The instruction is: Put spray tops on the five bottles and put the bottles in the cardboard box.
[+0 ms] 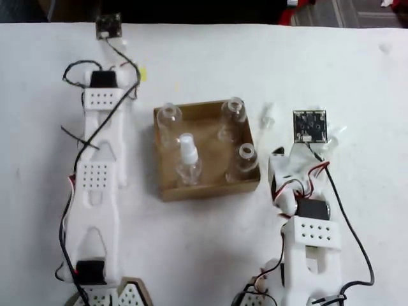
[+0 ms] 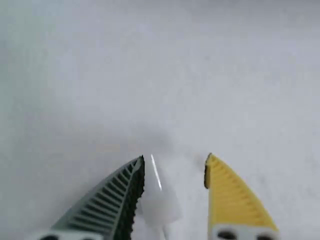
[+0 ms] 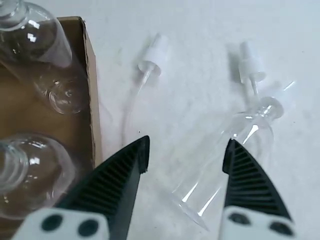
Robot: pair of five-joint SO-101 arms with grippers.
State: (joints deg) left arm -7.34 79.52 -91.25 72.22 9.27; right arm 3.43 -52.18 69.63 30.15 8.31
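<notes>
1. Right claw (image 3: 185, 150) released, jaws straddling a bottle (image 3: 210, 165) lying on the tabletop (image 1: 210, 255) at 3 o'clock of the cardboard box (image 1: 204, 189); likely lined up for pickup.
2. Loose spray tops (image 3: 151, 57) near it, ready for fitting.
3. Left claw (image 2: 175, 162) released, whitish piece (image 2: 159, 202) between jaws.
4. Box holds four bottles (image 1: 234, 113), one topped.

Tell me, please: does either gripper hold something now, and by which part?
Nothing is held firmly, it seems. The right gripper stands open astride a lying bottle; the left gripper is open too, a white piece beside one finger.
</notes>
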